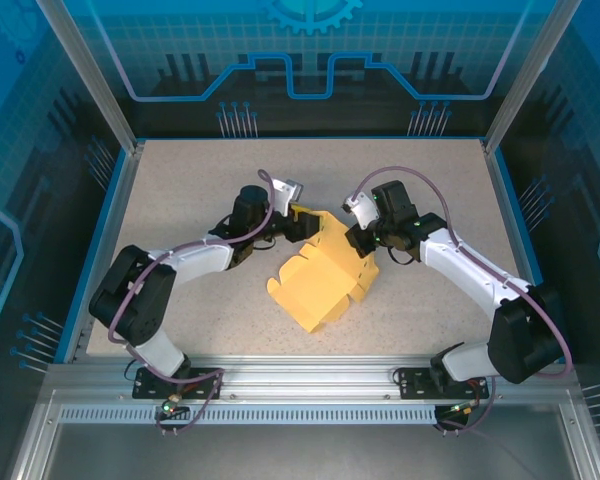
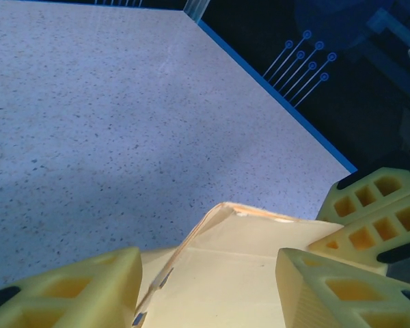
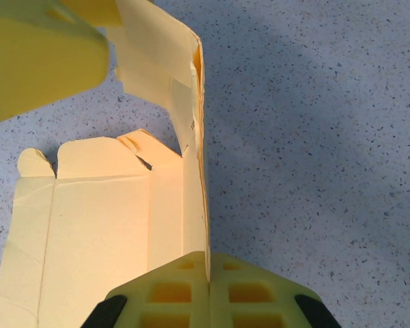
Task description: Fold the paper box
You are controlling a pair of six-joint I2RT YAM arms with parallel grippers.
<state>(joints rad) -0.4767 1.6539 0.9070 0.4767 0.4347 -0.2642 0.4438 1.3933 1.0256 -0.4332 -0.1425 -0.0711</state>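
- Paper box (image 1: 325, 280) lies in the middle of the surface (image 1: 180, 180) between both arms, mostly an open sheet.
- Right fingers (image 3: 178, 294) are pressed together, pinching its raised side wall upright.
- Left fingers (image 2: 68, 294) are spread, straddling a flap at the far corner.
- We judge it early: one wall stands, while the other walls, flaps and notched tabs are not yet folded or tucked.

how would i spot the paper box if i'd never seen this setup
On the speckled table, look midway between the left gripper and the right gripper. The paper box lies there, a pale yellow card sheet, half folded, with flaps and notched tabs. It is thin and creased, unlike the blocky yellow fingers at its edges.
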